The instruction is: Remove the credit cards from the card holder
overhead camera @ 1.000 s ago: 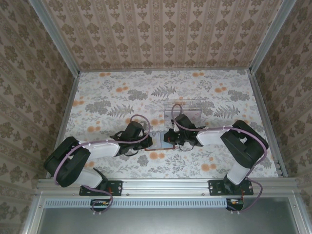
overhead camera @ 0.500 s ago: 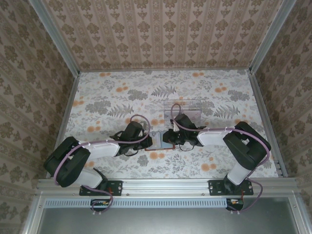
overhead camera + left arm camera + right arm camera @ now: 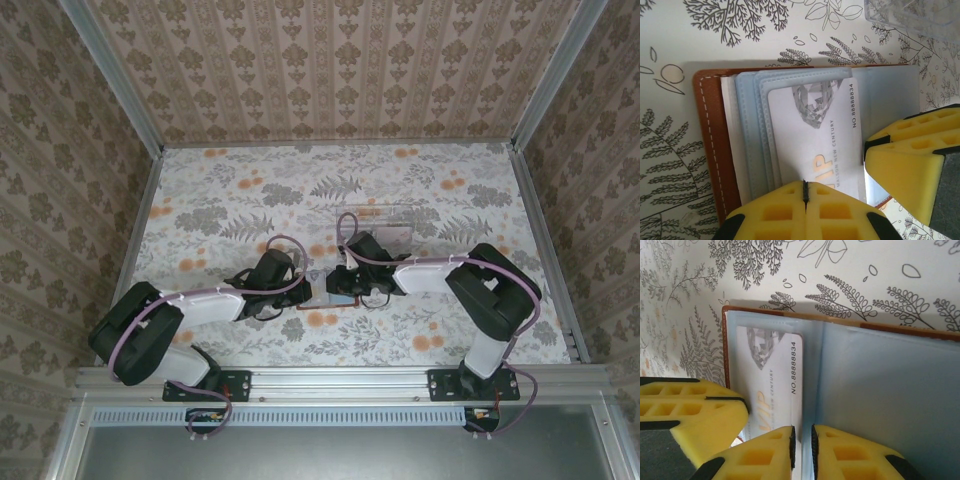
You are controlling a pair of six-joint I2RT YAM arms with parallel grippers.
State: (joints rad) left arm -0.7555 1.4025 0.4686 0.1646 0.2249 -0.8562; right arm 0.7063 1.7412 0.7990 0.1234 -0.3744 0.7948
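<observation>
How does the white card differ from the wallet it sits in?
The card is white, printed with a diamond and a number; the wallet is brown with blue-grey pockets. The card is smaller, tucked in a pocket; the wallet lies open on the table. Both are flat.

card holder (image 3: 710, 150) on table (image 3: 250, 200) | card (image 3: 815, 135) in its pocket — tray (image 3: 385, 220) just behind it

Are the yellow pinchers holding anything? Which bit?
Hard to tell. The right gripper has its fingers nearly together at the near edge of the white card in the card holder, maybe pinching it. The left gripper is shut, gripping nothing visible.
</observation>
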